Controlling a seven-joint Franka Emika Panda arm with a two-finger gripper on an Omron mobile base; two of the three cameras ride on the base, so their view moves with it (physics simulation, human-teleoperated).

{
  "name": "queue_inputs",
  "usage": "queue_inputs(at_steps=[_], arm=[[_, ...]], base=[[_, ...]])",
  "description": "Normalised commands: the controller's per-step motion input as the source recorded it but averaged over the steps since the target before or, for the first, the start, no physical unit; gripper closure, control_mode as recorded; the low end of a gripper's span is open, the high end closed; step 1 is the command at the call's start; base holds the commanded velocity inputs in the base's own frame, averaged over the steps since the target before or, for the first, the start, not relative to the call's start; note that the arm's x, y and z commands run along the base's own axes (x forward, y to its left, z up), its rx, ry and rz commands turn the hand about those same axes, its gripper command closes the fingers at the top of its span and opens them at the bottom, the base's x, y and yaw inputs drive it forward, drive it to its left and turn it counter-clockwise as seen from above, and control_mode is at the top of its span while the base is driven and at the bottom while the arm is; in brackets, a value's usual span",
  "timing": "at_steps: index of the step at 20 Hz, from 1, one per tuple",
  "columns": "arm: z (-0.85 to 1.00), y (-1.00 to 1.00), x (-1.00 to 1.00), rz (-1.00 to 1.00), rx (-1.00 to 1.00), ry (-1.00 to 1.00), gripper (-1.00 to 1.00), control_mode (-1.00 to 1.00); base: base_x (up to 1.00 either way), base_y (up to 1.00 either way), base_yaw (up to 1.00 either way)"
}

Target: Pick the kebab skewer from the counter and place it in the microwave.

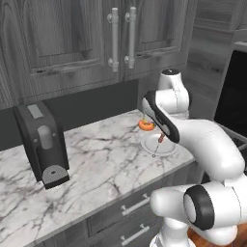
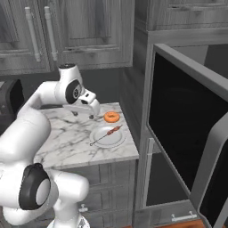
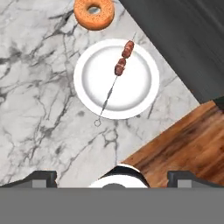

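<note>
The kebab skewer (image 3: 119, 68) lies across a white plate (image 3: 131, 92) on the marble counter (image 3: 39, 96), its reddish meat chunks near the end toward the orange doughnut (image 3: 94, 12). From the right base the skewer (image 2: 109, 132) and plate (image 2: 101, 139) sit near the counter's right end. My gripper (image 2: 84, 116) hangs open and empty above the counter, up and to the left of the plate, touching nothing. In the hand view its fingertips (image 3: 41, 178) stand wide apart at the bottom. The microwave's dark glass door (image 2: 187, 129) stands swung open at the right, pale handle (image 2: 213, 151) toward me.
A black coffee machine (image 1: 43, 144) stands on the counter's left part. Grey wall cabinets (image 1: 113, 38) hang above. Drawers with bar handles (image 1: 135, 207) sit below the counter edge. Wooden floor (image 3: 183, 144) shows past the counter's end.
</note>
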Motion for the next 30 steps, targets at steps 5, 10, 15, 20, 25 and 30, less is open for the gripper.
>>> queue_inputs(at_steps=[5, 10, 15, 20, 25, 30], arm=[[-0.67, 0.0, 0.76, -0.53, -0.01, 0.2, -1.0, -1.0], [-0.62, -0.16, 0.76, -0.31, 0.0, 0.11, -1.0, -1.0], [-0.55, -0.2, 0.57, -0.12, 0.0, 0.04, -1.0, -1.0], [-0.22, -0.26, 0.15, 0.0, 0.03, 0.0, -1.0, -1.0], [-0.18, -0.35, 0.03, 0.0, 0.03, -0.02, -1.0, -1.0], [-0.33, -0.29, 0.01, 0.0, 0.06, -0.03, -1.0, -1.0]], base=[[0.0, 0.0, 0.0], [0.0, 0.0, 0.0], [0.0, 0.0, 0.0], [0.0, 0.0, 0.0], [0.0, 0.0, 0.0], [0.0, 0.0, 0.0]])
